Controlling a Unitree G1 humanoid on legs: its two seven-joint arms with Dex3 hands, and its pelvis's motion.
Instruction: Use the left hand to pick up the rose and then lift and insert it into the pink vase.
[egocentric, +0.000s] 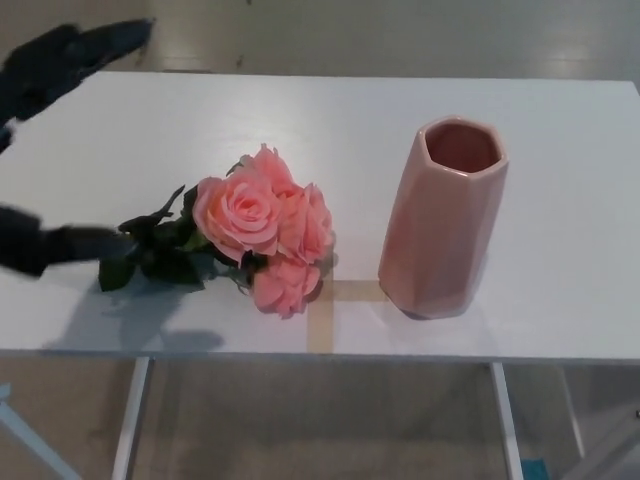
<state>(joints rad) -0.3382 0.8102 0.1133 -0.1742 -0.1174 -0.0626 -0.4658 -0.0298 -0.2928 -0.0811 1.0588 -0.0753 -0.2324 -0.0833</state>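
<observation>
A bunch of pink roses with dark green leaves lies on the white table, blooms toward the middle and stem toward the left. The pink faceted vase stands upright to the right of the blooms, its mouth empty. My left hand has come in at the left edge, motion-blurred and open. Its upper fingers hover over the table's far left corner, while a lower finger lies over the stem end and hides it. I cannot tell whether it touches the stem. My right hand does not show.
A cross of tan tape marks the table near its front edge, between the roses and the vase. White table legs and the floor show below the front edge.
</observation>
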